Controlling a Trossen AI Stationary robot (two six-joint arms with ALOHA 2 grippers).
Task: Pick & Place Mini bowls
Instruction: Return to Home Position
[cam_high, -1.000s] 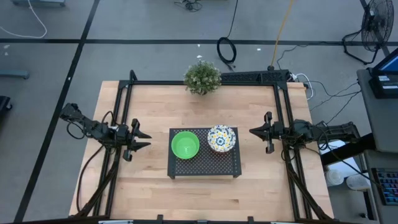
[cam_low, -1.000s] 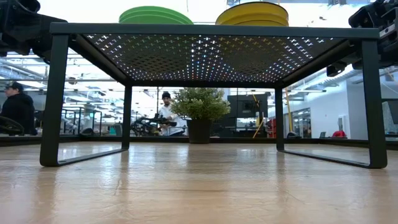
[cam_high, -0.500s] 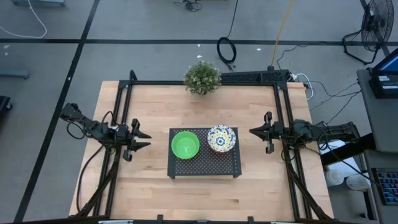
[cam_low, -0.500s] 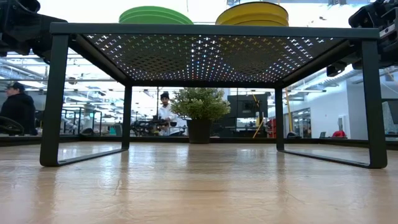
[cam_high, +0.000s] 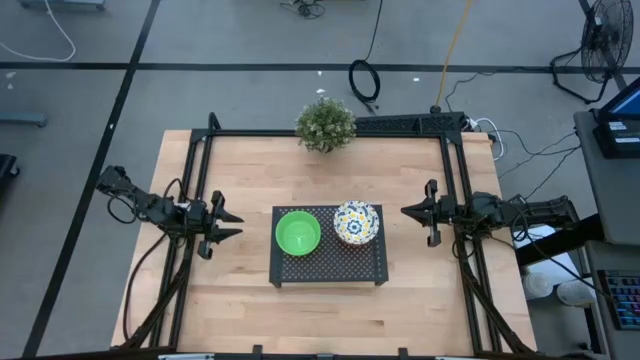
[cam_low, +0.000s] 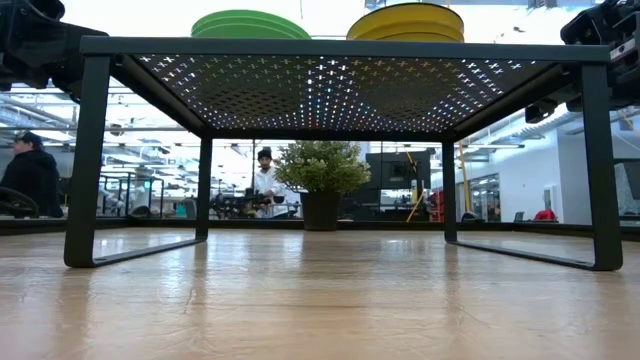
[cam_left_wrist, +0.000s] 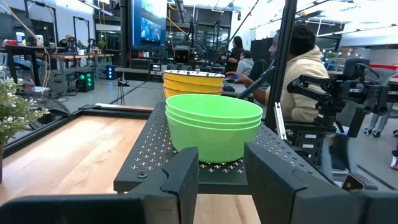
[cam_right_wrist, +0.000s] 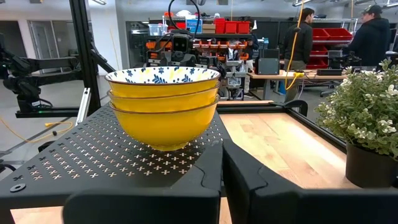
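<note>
A black perforated rack (cam_high: 330, 265) stands mid-table. On its top a stack of three plain green mini bowls (cam_high: 297, 233) rests on its base, seen close in the left wrist view (cam_left_wrist: 214, 124). Beside it, toward the table's right, stands a stack of three mini bowls (cam_high: 356, 222), yellow outside and white with blue flowers inside (cam_right_wrist: 163, 106). My left gripper (cam_high: 238, 225) hovers open left of the rack, pointing at it. Its fingers (cam_left_wrist: 183, 177) stand short of the green stack. My right gripper (cam_high: 404, 211) hovers shut right of the rack (cam_right_wrist: 222, 168).
A potted plant (cam_high: 325, 124) stands at the table's far edge, behind the rack. A black frame (cam_high: 200, 180) runs along the table's left, far and right sides. Bare wood lies before and behind the rack. People show in the room beyond (cam_low: 265, 180).
</note>
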